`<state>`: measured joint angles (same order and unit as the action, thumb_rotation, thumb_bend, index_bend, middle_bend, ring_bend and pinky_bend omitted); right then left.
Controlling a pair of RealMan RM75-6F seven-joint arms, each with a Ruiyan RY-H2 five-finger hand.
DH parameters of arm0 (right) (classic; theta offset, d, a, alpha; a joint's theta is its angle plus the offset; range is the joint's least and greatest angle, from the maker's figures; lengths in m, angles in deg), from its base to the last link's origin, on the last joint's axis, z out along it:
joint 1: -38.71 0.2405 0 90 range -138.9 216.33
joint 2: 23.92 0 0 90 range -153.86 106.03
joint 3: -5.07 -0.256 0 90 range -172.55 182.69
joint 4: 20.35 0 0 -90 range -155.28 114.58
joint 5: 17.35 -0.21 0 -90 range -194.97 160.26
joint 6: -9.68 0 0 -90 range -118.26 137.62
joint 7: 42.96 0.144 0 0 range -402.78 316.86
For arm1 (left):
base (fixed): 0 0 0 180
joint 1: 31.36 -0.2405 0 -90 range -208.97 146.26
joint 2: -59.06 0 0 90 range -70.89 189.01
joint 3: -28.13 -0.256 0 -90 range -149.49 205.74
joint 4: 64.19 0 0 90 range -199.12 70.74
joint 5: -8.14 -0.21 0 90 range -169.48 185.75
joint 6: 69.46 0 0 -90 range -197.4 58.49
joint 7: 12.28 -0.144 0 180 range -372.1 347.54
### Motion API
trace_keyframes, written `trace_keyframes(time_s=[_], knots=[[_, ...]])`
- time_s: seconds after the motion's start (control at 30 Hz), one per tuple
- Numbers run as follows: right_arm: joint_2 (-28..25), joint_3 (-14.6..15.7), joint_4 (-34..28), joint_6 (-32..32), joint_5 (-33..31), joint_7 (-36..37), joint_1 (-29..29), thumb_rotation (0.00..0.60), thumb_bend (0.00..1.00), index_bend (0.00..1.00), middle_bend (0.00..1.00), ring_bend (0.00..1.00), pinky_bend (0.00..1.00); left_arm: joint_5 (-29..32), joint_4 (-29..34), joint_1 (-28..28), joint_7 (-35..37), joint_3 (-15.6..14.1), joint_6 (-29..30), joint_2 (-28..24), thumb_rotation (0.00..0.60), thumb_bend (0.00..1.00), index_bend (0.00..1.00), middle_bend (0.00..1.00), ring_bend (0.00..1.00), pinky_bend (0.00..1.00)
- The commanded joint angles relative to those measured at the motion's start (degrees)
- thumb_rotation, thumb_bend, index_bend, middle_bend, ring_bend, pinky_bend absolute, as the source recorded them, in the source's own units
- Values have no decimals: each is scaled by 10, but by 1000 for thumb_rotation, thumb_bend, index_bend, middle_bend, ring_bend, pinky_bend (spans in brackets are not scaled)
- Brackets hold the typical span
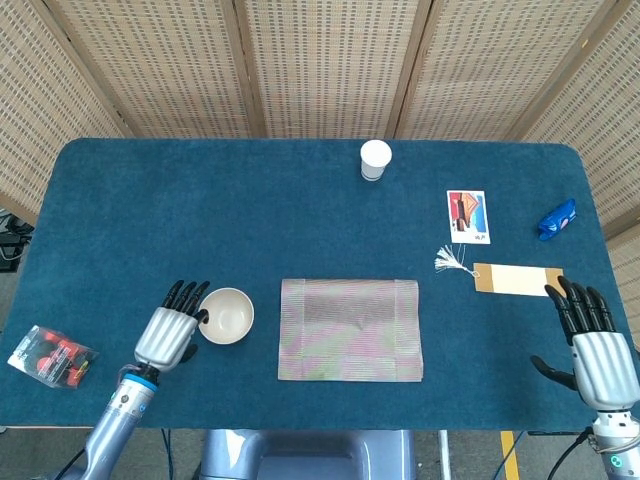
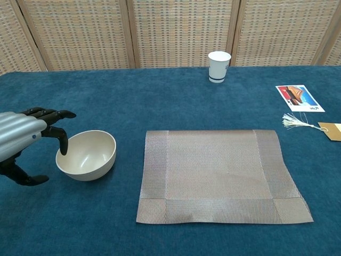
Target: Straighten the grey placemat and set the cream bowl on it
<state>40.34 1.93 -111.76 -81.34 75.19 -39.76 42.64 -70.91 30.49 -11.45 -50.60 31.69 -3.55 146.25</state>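
The grey placemat (image 1: 350, 329) (image 2: 221, 175) lies flat near the table's front edge, its sides roughly square to it. The cream bowl (image 1: 226, 315) (image 2: 87, 154) stands upright on the blue cloth, just left of the mat and apart from it. My left hand (image 1: 173, 332) (image 2: 22, 137) is right beside the bowl's left rim, fingers spread, one fingertip hanging over the rim; it holds nothing. My right hand (image 1: 592, 344) hovers at the table's front right corner, fingers apart and empty; the chest view does not show it.
A white paper cup (image 1: 375, 159) (image 2: 219, 66) stands at the back centre. A picture card (image 1: 468, 216), a tasselled tan tag (image 1: 512, 278) and a blue wrapper (image 1: 557, 219) lie on the right. A red packet (image 1: 52, 354) lies at the front left.
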Motion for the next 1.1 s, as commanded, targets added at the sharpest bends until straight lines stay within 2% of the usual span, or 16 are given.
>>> trace_keyframes(time_s=[0.03, 0.4, 0.47, 0.63, 0.73, 0.83, 1.1], knots=[[-4, 0, -2, -1, 0, 7, -1, 600, 45, 4, 0, 0, 0, 8, -11, 11, -17, 1, -9, 16, 600, 236, 424, 0, 0, 0], [-11, -1, -4, 0, -1, 22, -1, 600, 45, 5, 0, 0, 0, 43, -50, 34, -60, -1, -30, 65, 600, 354, 461, 0, 0, 0], [-12, 0, -5, 1, 0, 25, -1, 600, 44, 5, 0, 0, 0, 49, -56, 37, -63, -2, -30, 71, 600, 410, 488, 0, 0, 0], [-13, 0, -6, 0, 1, 26, -1, 600, 44, 5, 0, 0, 0, 57, -68, 40, -64, -4, -27, 78, 600, 647, 571, 0, 0, 0], [-13, 1, -6, 0, 3, 26, -2, 600, 44, 5, 0, 0, 0, 60, -73, 40, -64, -9, -24, 81, 600, 746, 608, 0, 0, 0], [-13, 1, -7, 1, 3, 26, -1, 600, 45, 5, 0, 0, 0, 56, -78, 39, -58, -13, -17, 83, 600, 779, 632, 0, 0, 0], [-12, 1, -7, 2, 3, 23, -1, 600, 44, 5, 0, 0, 0, 32, -77, 36, -30, -14, 14, 64, 600, 780, 699, 0, 0, 0]])
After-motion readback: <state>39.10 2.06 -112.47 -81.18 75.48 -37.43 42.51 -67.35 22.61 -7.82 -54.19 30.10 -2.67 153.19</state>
